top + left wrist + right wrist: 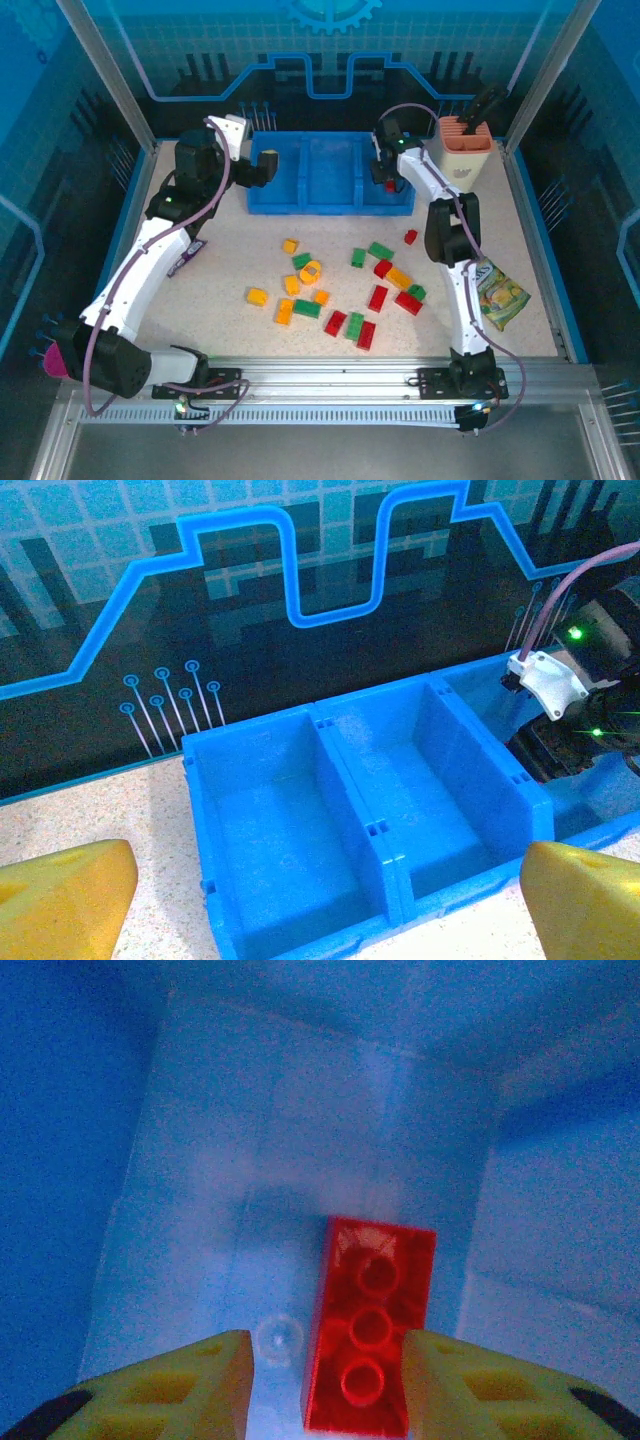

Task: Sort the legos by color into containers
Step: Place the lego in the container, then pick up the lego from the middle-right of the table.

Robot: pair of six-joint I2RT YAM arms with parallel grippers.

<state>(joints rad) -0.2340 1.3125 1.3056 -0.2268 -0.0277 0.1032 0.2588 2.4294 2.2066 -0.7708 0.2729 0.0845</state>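
Caught from the top camera, the right gripper (386, 178) is poised over the right compartment (373, 201) of the blue bin tray (330, 209), which is set at the far side of the speckled table (230, 250); a red brick (391, 185) is seen just beneath it, within that compartment's walls. From the right wrist, the red brick (370, 1330) is shown hollow side up between the yellow fingers (170, 1395) of the right gripper (325, 1392); the jaws are parted, and a plain gap is left between the brick and the finger at the picture's left, while the other finger is seen just beside it or touching; whether the brick rests on the compartment floor cannot be told.

The left gripper (268, 165) is held at the tray's left end; from the left wrist the left gripper (320, 905) is shown with its jaws spread wide, gripping nothing, and the tray (385, 830) lies just ahead of it.

The loose bricks (335, 290), in red, green and orange-yellow, are scattered on the table between the two arms, well apart from the tray. A peach-and-cream holder (465, 150) is stood just beside the tray's right end; a yellow-green packet (500, 295) is seen by the right arm; a purple packet (185, 262) is partly hidden by the left arm.
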